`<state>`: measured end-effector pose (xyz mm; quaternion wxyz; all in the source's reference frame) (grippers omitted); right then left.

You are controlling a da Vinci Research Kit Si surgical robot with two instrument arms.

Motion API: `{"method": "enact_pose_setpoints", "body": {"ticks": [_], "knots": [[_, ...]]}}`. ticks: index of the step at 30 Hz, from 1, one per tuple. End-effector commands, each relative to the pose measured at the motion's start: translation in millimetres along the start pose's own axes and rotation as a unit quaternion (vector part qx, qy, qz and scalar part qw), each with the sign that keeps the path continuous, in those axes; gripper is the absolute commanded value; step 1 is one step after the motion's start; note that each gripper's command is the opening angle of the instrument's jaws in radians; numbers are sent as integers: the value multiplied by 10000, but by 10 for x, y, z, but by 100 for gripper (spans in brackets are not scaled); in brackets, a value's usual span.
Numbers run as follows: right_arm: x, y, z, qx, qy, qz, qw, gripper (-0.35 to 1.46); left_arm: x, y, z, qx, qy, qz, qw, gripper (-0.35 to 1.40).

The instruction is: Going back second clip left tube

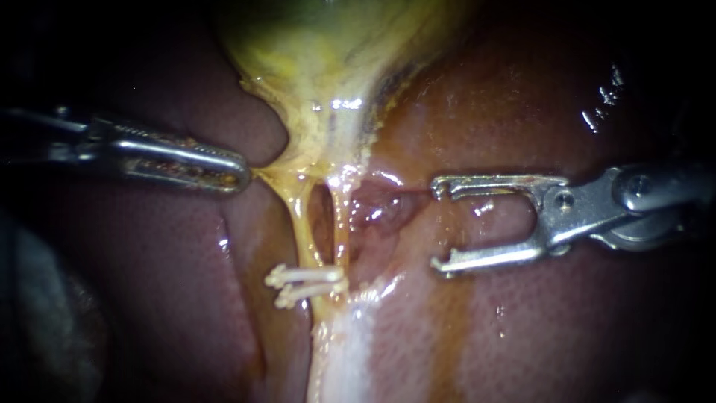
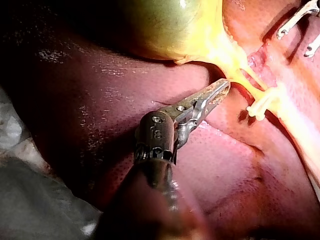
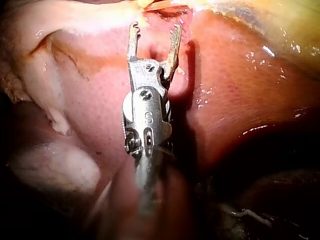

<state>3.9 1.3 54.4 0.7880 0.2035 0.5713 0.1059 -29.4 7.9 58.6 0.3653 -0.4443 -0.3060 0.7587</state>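
Gaping wide, the pincer of the right instrument (image 1: pixel 440 225) holds nothing: its two jaws stand well apart, their hooked tips pointing toward the tubes, with only bare liver (image 1: pixel 522 336) showing in the gap between them. It hovers to the right of the tubes and touches neither. The right wrist view shows the same thing, with both jaws spread over wet reddish tissue and nothing caught between them.

The pincer of the left instrument (image 1: pixel 243 175) is clenched. Its jaws lie together on the edge of the yellow tissue (image 1: pixel 272 177) below the gallbladder (image 1: pixel 321 37), and that tissue is drawn out to a point at the tip. In the left wrist view the jaw tip meets this yellow strand just beside the place where the tubes part.

Below that, the tissue splits into two strands with a dark slot between them: the left tube (image 1: pixel 297 216) and the right tube (image 1: pixel 341 224). Two white clips sit across the lower end of the left tube, just above where the strands join again. The upper clip (image 1: pixel 307 275) and the lower clip (image 1: pixel 304 294) lie close together and nearly parallel, their ends sticking out to the left. Both are well apart from the right instrument's open jaws.
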Motion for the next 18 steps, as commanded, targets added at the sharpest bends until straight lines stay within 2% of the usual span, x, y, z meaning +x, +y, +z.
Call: {"method": "enact_pose_setpoints", "body": {"ticks": [1,6,18], "knots": [[0,0,0,1,1,0,10000,50,-2,-1,3,-1,-6,15,10000,-35],[0,-1,-1,5,1,-1,10000,50,-5,-4,12,-19,-16,30,10000,-35],[1,-2,-3,14,3,-60,10000,50,-4,-4,13,-17,-15,29,10000,-35]]}}
